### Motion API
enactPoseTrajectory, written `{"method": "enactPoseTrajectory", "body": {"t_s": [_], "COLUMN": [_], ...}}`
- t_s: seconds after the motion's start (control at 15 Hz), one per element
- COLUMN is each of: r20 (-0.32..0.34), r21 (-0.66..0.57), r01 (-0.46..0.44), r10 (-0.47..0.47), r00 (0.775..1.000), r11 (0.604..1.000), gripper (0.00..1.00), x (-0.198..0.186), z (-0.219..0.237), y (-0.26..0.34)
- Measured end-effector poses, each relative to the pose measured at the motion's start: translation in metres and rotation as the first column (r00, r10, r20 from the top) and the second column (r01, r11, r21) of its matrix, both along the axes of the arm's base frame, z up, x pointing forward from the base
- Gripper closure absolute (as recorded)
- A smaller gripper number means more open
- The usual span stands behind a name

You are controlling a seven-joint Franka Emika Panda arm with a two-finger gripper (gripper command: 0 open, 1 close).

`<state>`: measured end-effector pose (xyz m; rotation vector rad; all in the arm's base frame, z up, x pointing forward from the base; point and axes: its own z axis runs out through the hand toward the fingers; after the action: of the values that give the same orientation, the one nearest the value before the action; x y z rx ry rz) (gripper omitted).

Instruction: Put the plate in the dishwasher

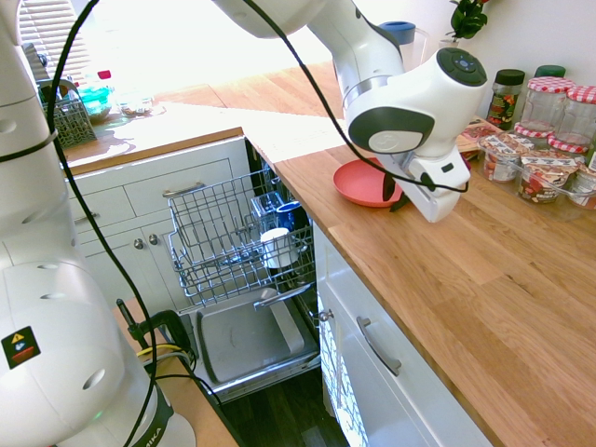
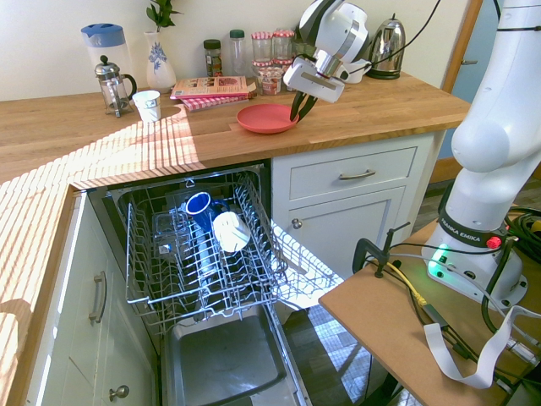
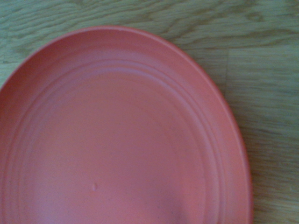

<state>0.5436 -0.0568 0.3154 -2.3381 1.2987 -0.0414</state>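
round flat coral-red plastic plate [image 2: 267,118] lies flat on the wooden countertop [image 2: 101,135], near its front edge, above the white drawer unit beside the dishwasher bay. white arm's two-finger gripper [image 2: 301,106] sits at the plate's rim on the side toward the kettle, tilted steeply down; dark fingers [image 1: 388,189] straddle the rim, jaws partly closed, but can't tell whether they actually clamp the plate. plate not lifted. wrist view is filled by the plate's ridged inner face with wood grain around it. built-in dishwasher [image 2: 199,254] is open, door panel down, grey wire rack [image 1: 223,237] pulled out; in the rack a white cup [image 2: 230,231] on its side and a blue cup [image 2: 199,205]. at the back of the countertop: jars with red checked lids [image 1: 559,102], a steel kettle [image 2: 387,37], a french press [image 2: 111,85], a small white cup [image 2: 147,105].
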Motion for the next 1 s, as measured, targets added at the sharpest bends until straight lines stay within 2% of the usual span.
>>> {"method": "enactPoseTrajectory", "body": {"t_s": [0.33, 0.47, 0.6, 0.8, 1.0], "r20": [0.015, 0.038, 0.074, 0.098, 0.11], "r21": [-0.054, -0.117, -0.214, -0.376, -0.556], "r01": [-0.037, -0.063, -0.113, -0.209, -0.231], "r10": [0.038, 0.068, 0.131, 0.263, 0.346], "r00": [0.999, 0.997, 0.989, 0.96, 0.932], "r11": [0.998, 0.991, 0.97, 0.903, 0.798], "gripper": [1.0, 1.0, 1.0, 1.0, 1.0], "x": [0.015, 0.019, 0.019, -0.007, -0.053], "z": [0.023, 0.052, 0.099, 0.161, 0.191], "y": [0.022, 0.045, 0.098, 0.224, 0.342]}}
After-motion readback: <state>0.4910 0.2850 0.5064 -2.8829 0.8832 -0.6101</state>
